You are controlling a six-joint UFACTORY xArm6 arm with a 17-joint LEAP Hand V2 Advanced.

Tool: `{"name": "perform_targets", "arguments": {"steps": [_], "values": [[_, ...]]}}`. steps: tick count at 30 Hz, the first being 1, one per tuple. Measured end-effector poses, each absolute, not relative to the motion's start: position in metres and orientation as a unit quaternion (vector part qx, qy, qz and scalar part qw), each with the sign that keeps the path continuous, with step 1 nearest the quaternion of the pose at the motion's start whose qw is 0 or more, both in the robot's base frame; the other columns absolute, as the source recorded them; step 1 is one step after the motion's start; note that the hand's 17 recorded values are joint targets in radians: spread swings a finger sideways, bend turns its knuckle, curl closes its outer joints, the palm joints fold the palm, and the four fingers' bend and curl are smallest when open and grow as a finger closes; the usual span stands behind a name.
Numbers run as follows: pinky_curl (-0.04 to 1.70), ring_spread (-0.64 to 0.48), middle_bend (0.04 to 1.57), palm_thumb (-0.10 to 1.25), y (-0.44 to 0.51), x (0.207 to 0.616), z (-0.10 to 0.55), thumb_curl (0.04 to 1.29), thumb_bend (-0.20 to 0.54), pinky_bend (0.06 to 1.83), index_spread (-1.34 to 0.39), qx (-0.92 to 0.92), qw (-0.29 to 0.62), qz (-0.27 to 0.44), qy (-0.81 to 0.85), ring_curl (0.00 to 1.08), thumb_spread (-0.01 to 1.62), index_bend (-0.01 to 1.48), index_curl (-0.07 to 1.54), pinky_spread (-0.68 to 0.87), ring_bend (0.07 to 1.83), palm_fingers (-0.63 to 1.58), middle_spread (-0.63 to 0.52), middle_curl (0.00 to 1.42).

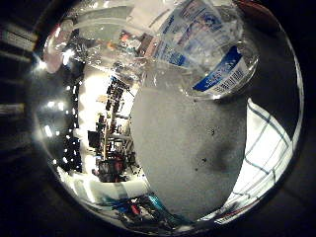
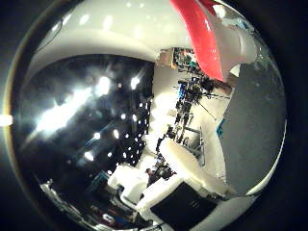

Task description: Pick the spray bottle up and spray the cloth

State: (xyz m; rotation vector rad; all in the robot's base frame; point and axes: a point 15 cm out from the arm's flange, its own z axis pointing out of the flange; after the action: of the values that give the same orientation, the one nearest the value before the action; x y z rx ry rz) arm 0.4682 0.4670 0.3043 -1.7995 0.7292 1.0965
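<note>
The spray bottle is clear with a blue and white label and sits very close to my palm. Its base hangs near the grey table; I cannot tell whether it touches. The red trigger and white nozzle head show in the thumb side view. My body and arm show there as white and black parts away from the bottle. The cloth, white with thin blue stripes, lies flat on the table just beyond the bottle's base.
A dark smudge marks the table beside the cloth. Past the table's edge is a bright room with dark racks and equipment. A dark ceiling with bright lamps fills much of the thumb side view.
</note>
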Motion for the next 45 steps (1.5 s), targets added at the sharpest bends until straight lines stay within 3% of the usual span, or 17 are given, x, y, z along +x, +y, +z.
{"name": "perform_targets", "arguments": {"steps": [11, 45], "values": [[0.30, -0.01, 0.20, 0.60, 0.494, 0.447, 0.300, 0.32, -0.021, 0.52, -0.29, -0.715, 0.439, 0.464, 0.282, 0.26, 1.11, 0.16, 0.27, 0.36, 0.41, 0.17, 0.05, 0.33], [0.27, 0.05, 0.20, 0.59, 0.433, 0.465, 0.271, 0.31, -0.020, 0.47, -0.29, -0.713, 0.429, 0.462, 0.307, 0.24, 1.12, 0.16, 0.28, 0.39, 0.39, 0.16, 0.05, 0.34]]}}
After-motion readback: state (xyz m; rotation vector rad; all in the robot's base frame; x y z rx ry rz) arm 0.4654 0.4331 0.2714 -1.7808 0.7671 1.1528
